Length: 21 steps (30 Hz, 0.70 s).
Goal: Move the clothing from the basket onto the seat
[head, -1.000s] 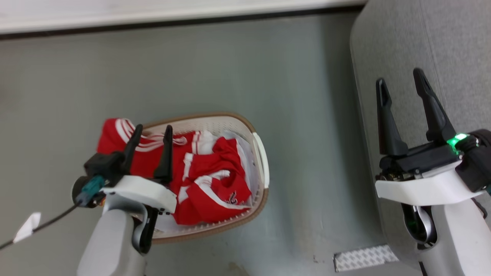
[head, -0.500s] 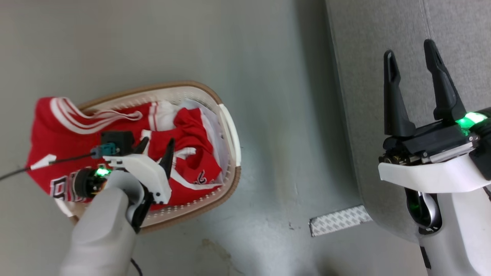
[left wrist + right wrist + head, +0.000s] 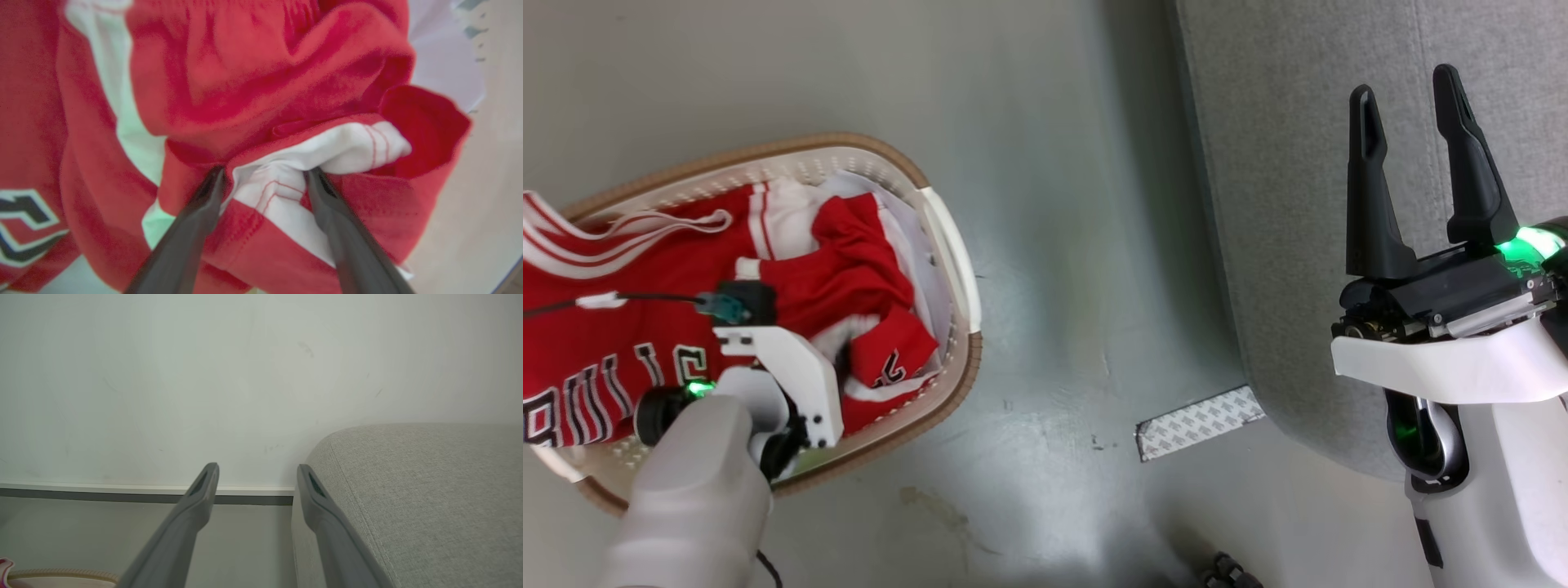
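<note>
Left wrist view, on the left gripper [image 3: 263,175]: spread wide, tips dug into the clothing [image 3: 245,81], white fold between them (unclamped), pointing steeply down into the basket [image 3: 952,245]. Rightward, right gripper [image 3: 1405,82]: parted, empty, over the seat [image 3: 1298,122].

Black letters edged in white run across the red jersey [image 3: 596,392] and read "BULLS" (the first letter is cut by the picture's edge). A black-and-white numeral on the folded red garment [image 3: 886,367] beside it cannot be read surely.
</note>
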Tool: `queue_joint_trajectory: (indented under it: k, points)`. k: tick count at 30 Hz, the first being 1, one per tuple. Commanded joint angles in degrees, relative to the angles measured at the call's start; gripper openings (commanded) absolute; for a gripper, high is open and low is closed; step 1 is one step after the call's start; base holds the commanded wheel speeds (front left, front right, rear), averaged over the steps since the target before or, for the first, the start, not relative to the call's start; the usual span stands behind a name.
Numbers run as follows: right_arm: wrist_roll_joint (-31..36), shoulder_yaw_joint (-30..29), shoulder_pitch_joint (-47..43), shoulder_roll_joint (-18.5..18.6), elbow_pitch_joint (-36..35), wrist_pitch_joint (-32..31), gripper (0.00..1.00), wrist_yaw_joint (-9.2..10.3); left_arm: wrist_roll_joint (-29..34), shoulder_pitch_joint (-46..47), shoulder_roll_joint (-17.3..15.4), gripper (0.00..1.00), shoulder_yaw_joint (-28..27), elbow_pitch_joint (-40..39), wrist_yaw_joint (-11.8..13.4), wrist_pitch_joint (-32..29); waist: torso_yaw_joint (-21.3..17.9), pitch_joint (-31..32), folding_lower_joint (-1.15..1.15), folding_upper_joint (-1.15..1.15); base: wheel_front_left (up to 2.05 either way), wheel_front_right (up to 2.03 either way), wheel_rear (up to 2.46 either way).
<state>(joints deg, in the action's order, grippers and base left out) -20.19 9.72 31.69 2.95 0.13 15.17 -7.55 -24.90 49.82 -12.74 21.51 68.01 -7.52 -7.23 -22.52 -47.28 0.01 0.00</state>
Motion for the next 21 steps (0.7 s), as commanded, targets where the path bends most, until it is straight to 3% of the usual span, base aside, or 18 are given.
queue_joint_trajectory:
  k: [1, 5, 6, 7, 8, 15, 21]
  points:
    - [-0.36, 0.03, -0.03, -0.06, 0.11, -0.02, 1.0, 0.12, -0.31, 0.34, -0.33, 1.0, 0.94, 0.55, 0.11, -1.44, -0.49, -0.36, -0.01, 0.0, 0.0, 0.0, 0.0]
    - [-1.0, 0.01, -0.42, -0.07, -0.14, -0.02, 1.0, 0.12, -2.11, 0.01, -0.68, 1.0, 3.98, 0.13, 0.11, -4.84, -1.08, -0.73, -0.01, 0.0, 0.0, 0.0, 0.0]
    - [-1.11, -0.03, -0.5, -0.07, -0.12, -0.02, 1.0, 0.12, -2.9, -0.07, -0.94, 0.93, 4.55, -0.15, 0.11, -5.5, -1.15, -0.77, -0.01, 0.0, 0.0, 0.0, 0.0]
    - [-1.11, -0.08, -0.55, -0.07, -0.11, -0.02, 1.0, 0.12, -3.64, -0.15, -1.18, 0.32, 5.07, -0.47, 0.11, -5.95, -1.2, -0.81, -0.01, 0.0, 0.0, 0.0, 0.0]
    - [-1.11, -0.13, -0.57, -0.07, -0.07, -0.02, 1.0, 0.12, -4.01, -0.2, -1.47, 0.0, 5.57, -0.79, 0.11, -6.26, -1.23, -0.81, -0.01, 0.0, 0.0, 0.0, 0.0]
    - [-0.66, -0.57, -0.54, -0.05, 0.52, -0.03, 1.0, 0.12, -8.03, -0.77, -2.31, 0.0, 8.41, -2.9, 0.1, -4.39, -0.52, 0.79, -0.01, 0.0, 0.0, 0.0, 0.0]
    - [0.44, -0.92, -1.47, -0.04, 1.44, -0.03, 1.0, 0.12, -11.06, -3.21, -0.95, 0.0, 11.03, -3.96, 0.1, -0.1, 1.16, 6.82, -0.01, 0.0, 0.0, 0.0, 0.0]
